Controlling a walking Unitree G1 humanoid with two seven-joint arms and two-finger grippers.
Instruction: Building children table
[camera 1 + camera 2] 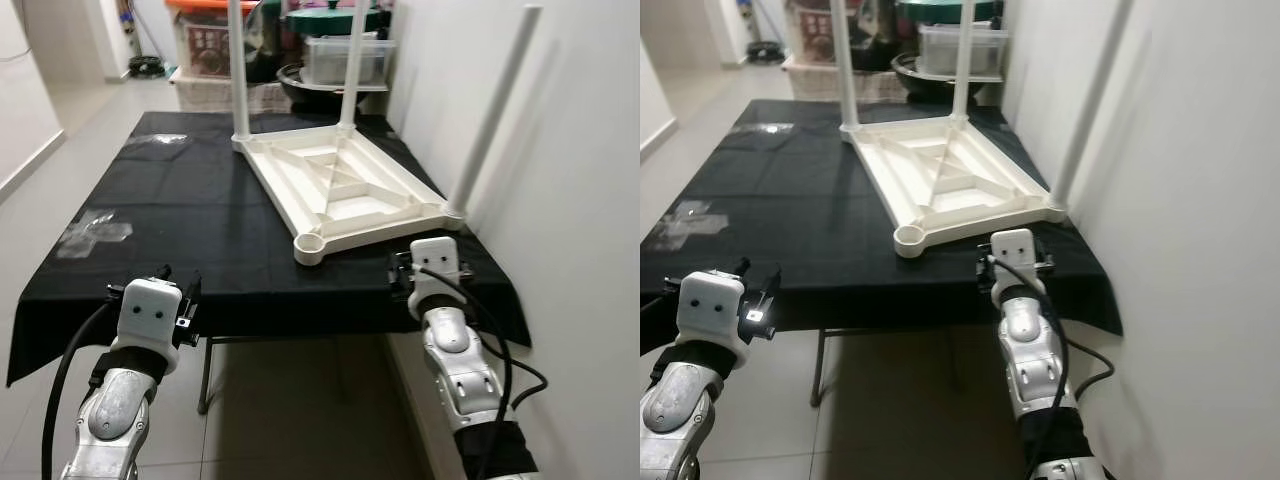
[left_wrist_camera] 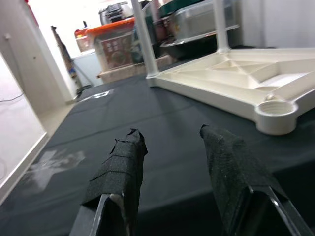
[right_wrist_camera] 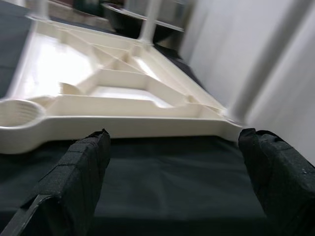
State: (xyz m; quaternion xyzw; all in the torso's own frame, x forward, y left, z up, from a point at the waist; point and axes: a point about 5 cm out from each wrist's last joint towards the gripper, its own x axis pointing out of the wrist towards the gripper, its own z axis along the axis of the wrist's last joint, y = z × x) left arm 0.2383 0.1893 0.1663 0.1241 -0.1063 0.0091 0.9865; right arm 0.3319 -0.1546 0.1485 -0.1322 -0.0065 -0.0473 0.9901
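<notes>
We are holding both arms forward and low at the near edge of a table draped in a black cloth. Our left gripper is hovering just over that near edge, toward the left; its two black fingers are standing moderately apart with nothing between them. Our right gripper is reaching in on the right side, close to the white wall, fingers spread wide and empty, pointing at the near rim of the tabletop.

The white children's tabletop is lying upside down on the cloth, toward the right and far part of the table, its ribbed underside facing up. Three white legs are standing upright in its corner sockets: two at the far corners and one at the near right corner beside the wall. The near left corner socket is standing open with no leg in it.

From the head views we are seeing the whole layout, including clear plastic wrapping lying on the cloth's left side and storage boxes and a dark pot beyond the table. The left wrist view is giving us a close look at the socket's threaded-looking rim. The right wrist view is showing the tabletop's near edge lying beyond the spread fingers, not touching them.
</notes>
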